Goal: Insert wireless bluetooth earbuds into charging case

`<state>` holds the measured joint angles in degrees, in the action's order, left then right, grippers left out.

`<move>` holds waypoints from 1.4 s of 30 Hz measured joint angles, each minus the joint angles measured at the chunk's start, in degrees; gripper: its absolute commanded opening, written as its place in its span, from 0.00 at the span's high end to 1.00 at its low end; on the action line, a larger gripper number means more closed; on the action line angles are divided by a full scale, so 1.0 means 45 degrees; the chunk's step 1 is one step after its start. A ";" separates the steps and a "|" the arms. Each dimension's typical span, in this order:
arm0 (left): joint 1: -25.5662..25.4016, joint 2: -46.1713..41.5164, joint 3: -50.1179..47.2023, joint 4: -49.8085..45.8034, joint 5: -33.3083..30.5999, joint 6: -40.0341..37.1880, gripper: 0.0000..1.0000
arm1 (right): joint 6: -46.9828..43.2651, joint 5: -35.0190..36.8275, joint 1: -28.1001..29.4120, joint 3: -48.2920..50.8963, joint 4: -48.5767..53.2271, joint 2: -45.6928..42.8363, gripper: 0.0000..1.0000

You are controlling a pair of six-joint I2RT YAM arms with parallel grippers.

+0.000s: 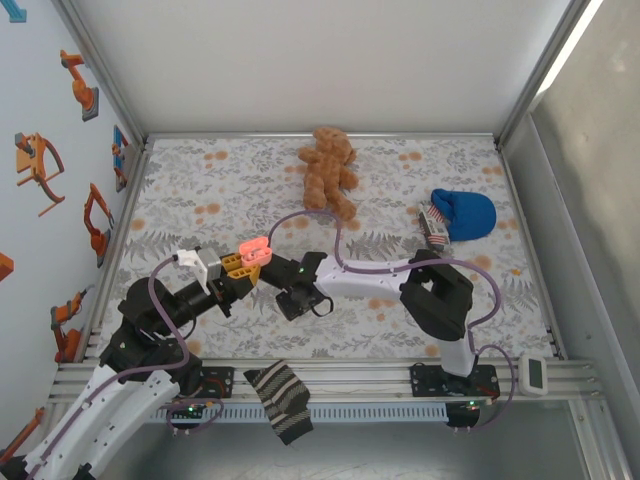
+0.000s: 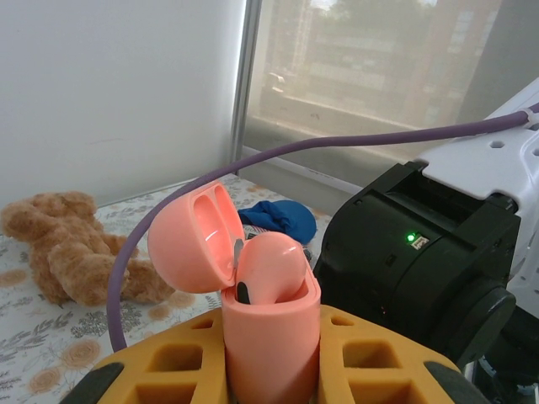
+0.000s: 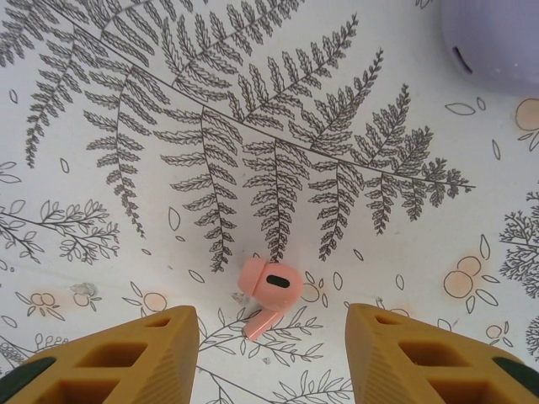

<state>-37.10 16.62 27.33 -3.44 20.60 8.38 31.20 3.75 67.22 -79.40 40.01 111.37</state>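
Left gripper (image 2: 269, 366) is clamped tight on the lower body of the charging case (image 2: 269, 337), its yellow fingers (image 2: 168, 370) pressing on either side and holding the case upright, lifted above the table (image 1: 200, 210). From overhead, the left arm (image 1: 165, 310) is folded low and reaches toward the middle of the table with the case at its tip. The right arm (image 1: 380, 278) stretches across from the right, its wrist close beside the case.

The case is salmon-pink and glossy, a rounded pebble, with its hinged lid (image 2: 192, 240) swung back to the left and showing two hollow moulded wells. One pink earbud (image 2: 271, 268) sits in the body, its rounded head sticking out above the rim.

Right gripper (image 3: 271, 337) hangs over the fern-printed cloth with its jaws spread apart, gripping nothing. A second earbud (image 3: 268, 290), also pink with a dark oval patch and a short stem, lies flat on the cloth between the two fingers, touching neither.
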 measured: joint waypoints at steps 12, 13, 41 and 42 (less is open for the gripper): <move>0.0000 -0.0083 0.0000 -0.0005 0.0000 0.0000 1.00 | 0.0053 0.0044 0.0000 -0.0068 -0.0087 0.0495 0.55; 0.0000 -0.0083 0.0000 -0.0005 0.0000 0.0000 1.00 | 0.0058 0.0039 0.0000 -0.0068 -0.0092 0.0520 0.56; -0.0005 -0.0083 0.0000 0.0000 -0.0005 0.0000 1.00 | 0.0340 0.0053 0.0000 -0.0185 -0.0374 0.1039 0.67; 0.0000 -0.0083 0.0000 0.0000 0.0000 0.0000 1.00 | 0.0335 0.0058 0.0000 -0.0194 -0.0364 0.1044 0.68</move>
<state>-37.10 16.25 27.33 -3.44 20.60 8.38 32.71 4.01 67.22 -80.27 38.37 116.07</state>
